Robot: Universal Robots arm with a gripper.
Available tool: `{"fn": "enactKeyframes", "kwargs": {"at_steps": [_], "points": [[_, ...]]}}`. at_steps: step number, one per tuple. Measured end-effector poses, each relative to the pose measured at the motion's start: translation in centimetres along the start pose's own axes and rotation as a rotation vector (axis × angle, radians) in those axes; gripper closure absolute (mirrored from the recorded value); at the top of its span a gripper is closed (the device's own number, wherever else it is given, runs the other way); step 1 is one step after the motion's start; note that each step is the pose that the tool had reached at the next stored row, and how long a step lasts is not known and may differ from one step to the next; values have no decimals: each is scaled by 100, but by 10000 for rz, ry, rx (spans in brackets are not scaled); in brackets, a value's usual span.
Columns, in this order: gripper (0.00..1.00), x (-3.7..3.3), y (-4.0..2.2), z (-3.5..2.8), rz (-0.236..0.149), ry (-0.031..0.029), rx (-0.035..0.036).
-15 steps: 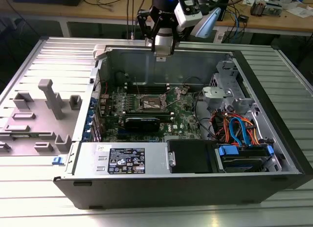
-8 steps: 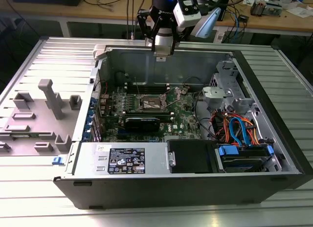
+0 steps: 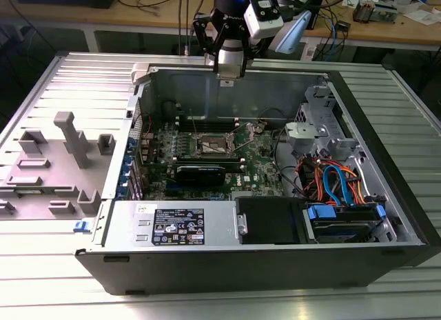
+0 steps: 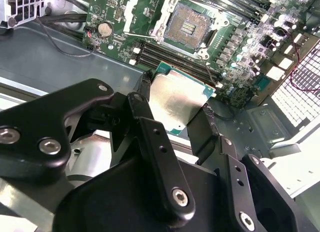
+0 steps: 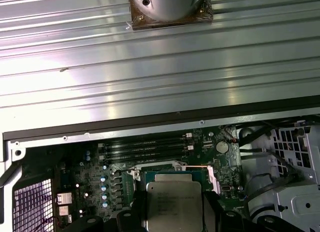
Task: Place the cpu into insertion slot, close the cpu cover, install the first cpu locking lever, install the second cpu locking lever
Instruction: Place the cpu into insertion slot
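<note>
Grips small flat square silver-grey metal chip (image 5: 173,202) tight in black metal pincer (image 4: 176,101). Hangs high over open grey computer case (image 3: 275,92). Leaves small square dark-framed socket (image 4: 187,24) on green board (image 4: 120,2), below pincer, bare. No step done; all four left.

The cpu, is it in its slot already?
No, in the second wrist view the hand holds the cpu, and the insertion slot sits empty.
</note>
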State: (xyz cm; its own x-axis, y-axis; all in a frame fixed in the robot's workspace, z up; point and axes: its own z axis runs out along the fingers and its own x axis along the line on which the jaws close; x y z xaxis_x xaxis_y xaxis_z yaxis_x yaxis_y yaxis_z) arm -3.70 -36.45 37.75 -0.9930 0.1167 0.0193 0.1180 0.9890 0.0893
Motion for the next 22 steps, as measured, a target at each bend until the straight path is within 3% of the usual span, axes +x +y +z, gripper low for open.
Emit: {"fn": "enactKeyframes", "kwargs": {"at_steps": [18, 22], "points": [[46, 3, 0, 0, 6, 0, 0], [46, 4, -1, 2, 291, -25, -4]]}}
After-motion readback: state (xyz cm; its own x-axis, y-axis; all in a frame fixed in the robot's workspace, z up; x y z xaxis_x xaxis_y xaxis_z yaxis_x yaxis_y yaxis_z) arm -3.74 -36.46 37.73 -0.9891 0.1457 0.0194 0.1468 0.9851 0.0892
